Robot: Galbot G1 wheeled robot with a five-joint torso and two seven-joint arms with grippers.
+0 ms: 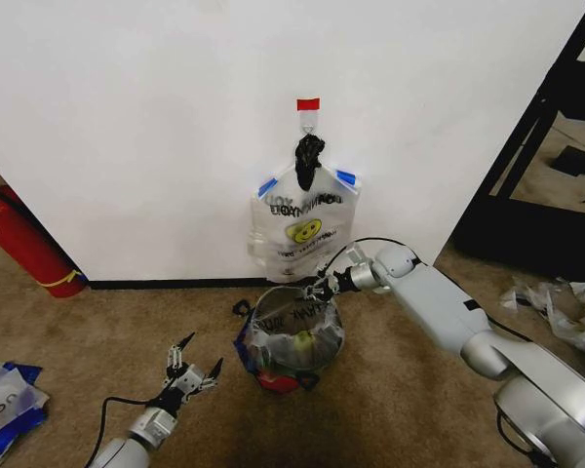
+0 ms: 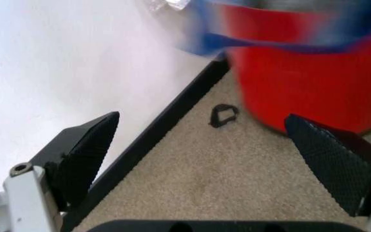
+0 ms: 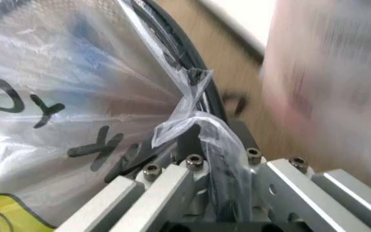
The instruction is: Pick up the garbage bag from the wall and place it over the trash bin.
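Head view: right gripper [image 1: 321, 286] pinching garbage bag [image 1: 294, 336] film at trash bin [image 1: 292, 346] rim, bag lining bin below wall [image 1: 127, 117]; left gripper [image 1: 190, 371] spread wide, empty, over carpet [image 1: 97, 331]. Right wrist view: fingers [image 3: 221, 157] clamped on plastic.

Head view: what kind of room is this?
Likely an indoor lab or office test corner, not a home: plain white wall with a taped hook, brown carpet, a red fire extinguisher on the floor, black shelving frame alongside.
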